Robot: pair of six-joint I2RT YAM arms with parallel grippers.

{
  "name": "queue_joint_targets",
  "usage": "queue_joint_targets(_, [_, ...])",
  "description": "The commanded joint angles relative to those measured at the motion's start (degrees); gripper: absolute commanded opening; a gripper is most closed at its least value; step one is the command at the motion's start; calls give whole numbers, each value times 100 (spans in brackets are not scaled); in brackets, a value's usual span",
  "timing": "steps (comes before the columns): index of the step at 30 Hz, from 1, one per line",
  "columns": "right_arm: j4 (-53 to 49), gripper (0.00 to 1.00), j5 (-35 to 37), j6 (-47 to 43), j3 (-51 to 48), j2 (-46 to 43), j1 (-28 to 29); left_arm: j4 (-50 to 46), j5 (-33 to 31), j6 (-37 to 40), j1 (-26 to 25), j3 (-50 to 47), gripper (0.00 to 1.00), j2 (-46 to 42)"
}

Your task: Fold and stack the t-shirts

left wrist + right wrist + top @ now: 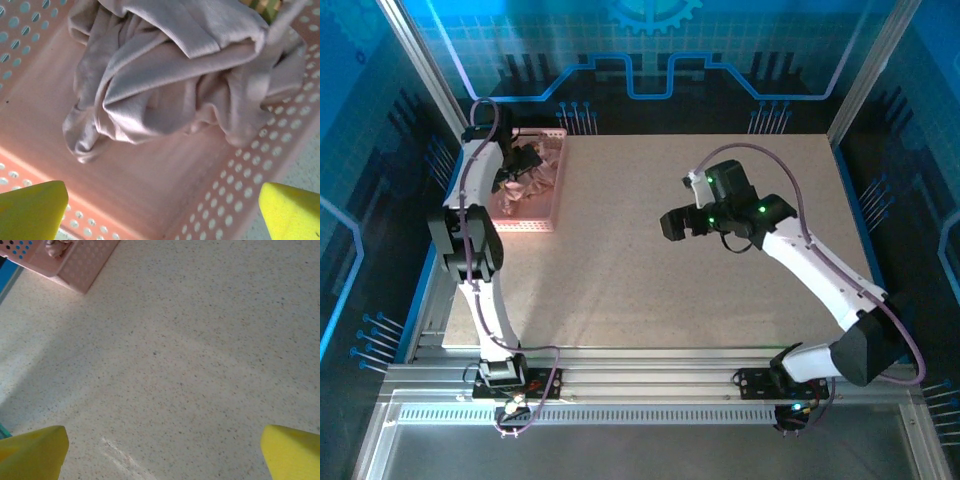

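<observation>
A crumpled dusty-pink t-shirt (170,75) lies bunched inside the pink perforated basket (250,180), at the table's far left (538,215). My left gripper (162,212) hovers open above the basket's floor, just short of the fabric, its yellow fingertips (30,210) wide apart with nothing between them. From above, the left gripper (525,160) sits over the basket, partly covering the t-shirt (520,190). My right gripper (680,222) hangs open over the bare middle of the table, yellow fingertips (292,452) spread, with a corner of the basket (75,265) far off at upper left.
The speckled beige tabletop (720,290) stretches from the basket to the right edge. Metal frame posts (430,70) and blue side walls bound the table. A slotted rail (650,375) with both arm bases runs along the near edge.
</observation>
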Motion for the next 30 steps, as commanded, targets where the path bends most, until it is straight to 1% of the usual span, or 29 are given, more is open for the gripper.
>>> queue_joint_targets(1, [-179, 100, -390, -22, 330, 228, 88, -440, -138, -245, 72, 468, 99, 431])
queue_joint_targets(6, [-139, 100, -649, -9, 623, 562, 96, -489, -258, -374, 102, 845, 97, 914])
queue_joint_targets(12, [-109, 100, -775, 42, 739, 738, 122, -531, -161, -429, 102, 1130, 94, 1416])
queue_joint_targets(16, [-117, 100, -788, 37, 731, 747, 120, -473, -20, -421, 98, 1133, 89, 1624])
queue_joint_targets(20, [-130, 100, -804, 18, 751, 764, 119, -368, 124, -376, 96, 1057, 82, 1698])
queue_joint_targets(22, [-127, 100, -802, 18, 753, 776, 122, -284, 218, -346, 96, 984, 76, 1715])
queue_joint_targets(25, [-126, 100, -791, 27, 744, 799, 120, -186, 390, -304, 96, 892, 62, 1742])
queue_joint_targets(30, [-91, 100, -803, 76, 687, 773, 120, 53, 766, -242, 104, 788, 21, 1733])
